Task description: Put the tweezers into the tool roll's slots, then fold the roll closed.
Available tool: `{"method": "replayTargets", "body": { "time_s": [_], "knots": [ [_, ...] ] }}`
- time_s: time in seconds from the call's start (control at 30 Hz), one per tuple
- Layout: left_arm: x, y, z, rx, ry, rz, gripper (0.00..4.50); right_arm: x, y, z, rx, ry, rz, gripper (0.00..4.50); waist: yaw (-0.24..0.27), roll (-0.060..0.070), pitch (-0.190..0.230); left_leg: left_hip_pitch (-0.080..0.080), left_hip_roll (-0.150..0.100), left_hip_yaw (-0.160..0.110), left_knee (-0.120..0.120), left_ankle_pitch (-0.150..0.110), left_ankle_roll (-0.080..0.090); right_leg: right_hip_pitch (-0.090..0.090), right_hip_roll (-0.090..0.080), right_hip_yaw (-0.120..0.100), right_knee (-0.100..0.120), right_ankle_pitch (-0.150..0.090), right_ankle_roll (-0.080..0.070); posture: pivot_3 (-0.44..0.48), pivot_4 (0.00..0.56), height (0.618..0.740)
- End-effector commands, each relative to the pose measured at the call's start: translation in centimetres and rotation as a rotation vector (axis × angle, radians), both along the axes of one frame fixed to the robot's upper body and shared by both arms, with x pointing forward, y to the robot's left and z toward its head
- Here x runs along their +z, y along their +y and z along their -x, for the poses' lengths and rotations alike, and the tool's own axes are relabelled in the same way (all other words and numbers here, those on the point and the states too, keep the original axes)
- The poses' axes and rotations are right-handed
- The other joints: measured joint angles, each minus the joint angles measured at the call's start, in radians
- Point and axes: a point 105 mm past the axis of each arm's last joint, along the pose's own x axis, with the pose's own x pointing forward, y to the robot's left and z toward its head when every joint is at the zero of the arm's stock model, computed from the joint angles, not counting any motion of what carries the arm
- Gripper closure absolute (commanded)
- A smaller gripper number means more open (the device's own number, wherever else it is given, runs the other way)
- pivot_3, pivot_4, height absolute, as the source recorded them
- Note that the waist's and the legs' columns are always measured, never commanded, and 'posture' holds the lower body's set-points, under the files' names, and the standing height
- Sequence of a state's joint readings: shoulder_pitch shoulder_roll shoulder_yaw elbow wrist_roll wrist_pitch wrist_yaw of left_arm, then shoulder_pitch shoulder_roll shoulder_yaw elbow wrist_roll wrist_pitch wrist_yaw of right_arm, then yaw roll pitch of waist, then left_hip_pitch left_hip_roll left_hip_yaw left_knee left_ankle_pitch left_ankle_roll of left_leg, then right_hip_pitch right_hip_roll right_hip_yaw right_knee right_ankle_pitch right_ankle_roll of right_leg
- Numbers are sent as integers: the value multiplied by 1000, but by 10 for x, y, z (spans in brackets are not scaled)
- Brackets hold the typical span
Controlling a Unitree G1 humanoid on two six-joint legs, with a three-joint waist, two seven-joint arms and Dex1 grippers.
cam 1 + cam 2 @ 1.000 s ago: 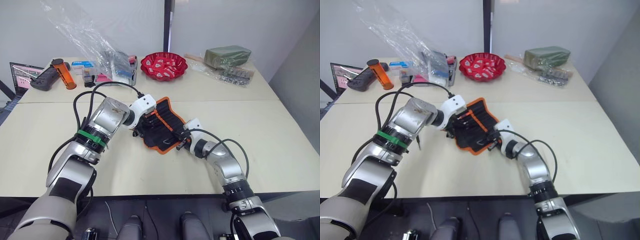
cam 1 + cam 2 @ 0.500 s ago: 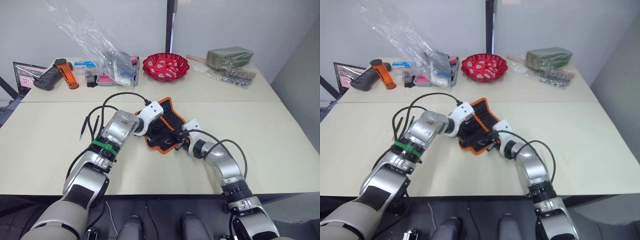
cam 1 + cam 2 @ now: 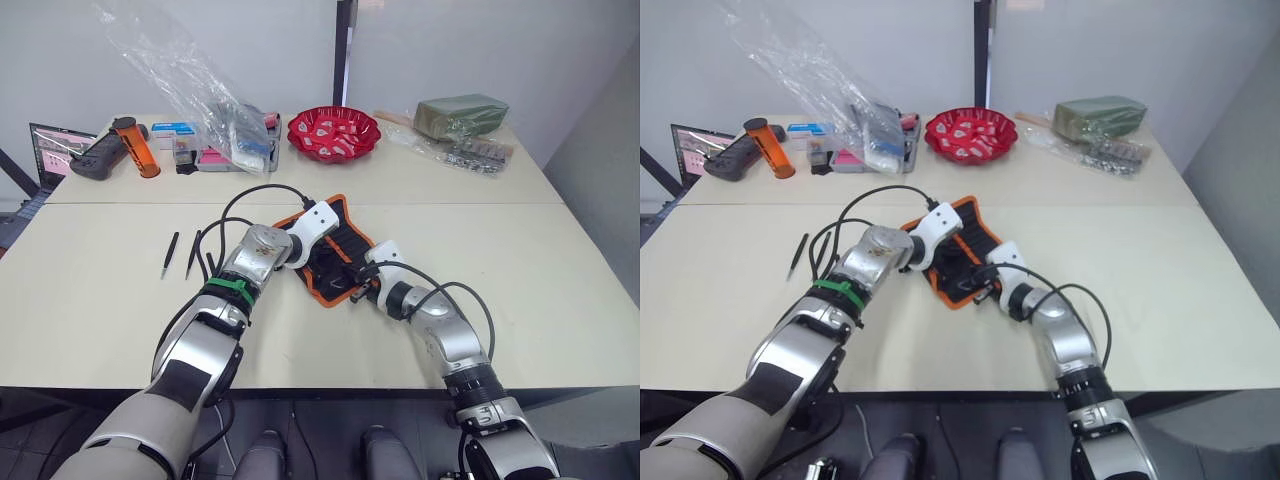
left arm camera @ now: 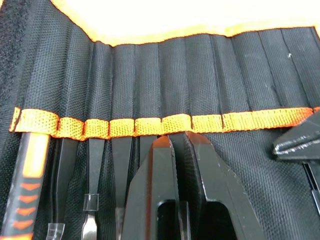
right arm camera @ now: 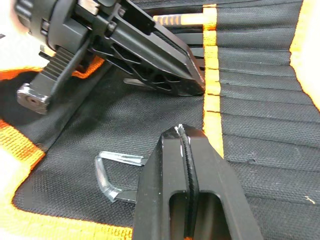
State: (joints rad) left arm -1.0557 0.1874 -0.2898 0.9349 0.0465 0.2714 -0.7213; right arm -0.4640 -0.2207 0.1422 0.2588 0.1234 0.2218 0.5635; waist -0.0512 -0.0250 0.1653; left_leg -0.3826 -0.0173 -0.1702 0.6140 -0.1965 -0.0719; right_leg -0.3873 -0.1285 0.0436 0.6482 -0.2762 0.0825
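Note:
The tool roll (image 3: 350, 243) lies open on the table, black with orange edging and an orange centre strip (image 4: 150, 126). My left gripper (image 4: 180, 142) is over the roll's middle, its fingers close together on a slim black tweezer, tips at the strip by the slots (image 4: 200, 65). Slots beside it hold an orange-handled tool (image 4: 30, 165) and tweezers with clear caps (image 4: 90, 210). At the roll's near edge my right gripper (image 5: 184, 132) is shut and pressed on the fabric, beside a clear cap (image 5: 112, 175). Three loose tweezers (image 3: 168, 254) lie to the left on the table.
Along the table's back stand a red bowl (image 3: 333, 132), a clear plastic bag over boxes (image 3: 215, 120), an orange bottle (image 3: 133, 147), a dark controller (image 3: 92, 157) and a green packet (image 3: 458, 112). Black cables (image 3: 250, 195) loop over my left arm.
My left arm has swung right, bringing its gripper from the roll's left edge to its middle and uncovering the loose tweezers. The right gripper has stayed on the roll.

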Motion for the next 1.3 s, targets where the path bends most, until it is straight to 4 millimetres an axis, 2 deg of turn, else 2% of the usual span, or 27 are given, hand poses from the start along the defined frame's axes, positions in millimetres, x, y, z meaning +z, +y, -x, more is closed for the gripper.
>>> {"method": "replayTargets", "body": {
  "time_s": [0.03, 0.2, 0.27, 0.3, 0.53, 0.7, 0.87, 1.13, 1.23, 1.3],
  "knots": [
    [0, 5, -7, 50, -25, -11, 4474, -5, 0, 3, -4, 18, 4, 4500, 3, 0, 0, 0, 0, 0, 0, 0, 0, 0, 0, 0, 0, 0, 1, 0, 150, 740],
    [-6, 8, -8, 59, -11, -4, 4474, -6, -1, 4, -6, 20, 4, 4500, 3, 0, 0, 0, 0, 0, 1, 0, 0, 1, 0, 0, 0, -1, 5, 0, 150, 740],
    [-6, 9, -8, 76, 5, 25, 3679, -6, -1, 4, -5, 21, 4, 4500, 3, 0, 0, 1, 0, 0, 1, 0, 0, 1, 0, 0, 0, -1, 5, 0, 150, 740],
    [-5, 10, -8, 80, 12, 35, 3477, -6, -1, 4, -4, 22, 4, 4500, 3, 0, 0, 1, 0, 0, 1, 0, 0, 1, 0, 0, 0, -1, 5, 0, 150, 740],
    [5, 23, -4, 84, 99, 107, 1223, -6, -1, 3, -2, 23, 4, 4500, -14, 0, 0, 1, 0, 0, 0, 0, 0, 0, 0, 0, 1, -1, 5, 0, 150, 740],
    [29, 49, 9, 104, 133, 228, 1223, -3, 1, 3, 5, 22, -19, 4500, -49, 0, 0, 2, 0, -1, -4, 0, 0, -1, 0, 0, 2, 1, 2, 0, 150, 740],
    [52, 69, 25, 113, 106, 304, 1223, 7, 3, 0, 26, 4, -39, 4500, -46, 0, 0, 2, 0, -1, -3, 0, 0, -2, 0, 0, 3, 2, 0, 0, 150, 740],
    [69, 101, 49, 173, 40, 389, 1223, 46, 3, -11, 63, -62, -91, 4500, -43, 1, 0, 0, 0, -1, -3, 0, 0, -2, 0, 0, 1, 2, -1, 0, 150, 740],
    [77, 116, 59, 202, -10, 405, 1223, 50, 1, -16, 65, -60, -82, 4500, -44, 1, 0, 0, 0, -1, -4, 0, 0, -2, 0, 0, 1, 2, -1, 0, 150, 740],
    [80, 126, 65, 232, -43, 400, 1223, 46, -1, -20, 67, -51, -54, 4500, -44, 1, 0, 0, 0, -2, -4, 0, 0, -2, 0, 0, 1, 2, -1, 0, 150, 740]
  ]
}}
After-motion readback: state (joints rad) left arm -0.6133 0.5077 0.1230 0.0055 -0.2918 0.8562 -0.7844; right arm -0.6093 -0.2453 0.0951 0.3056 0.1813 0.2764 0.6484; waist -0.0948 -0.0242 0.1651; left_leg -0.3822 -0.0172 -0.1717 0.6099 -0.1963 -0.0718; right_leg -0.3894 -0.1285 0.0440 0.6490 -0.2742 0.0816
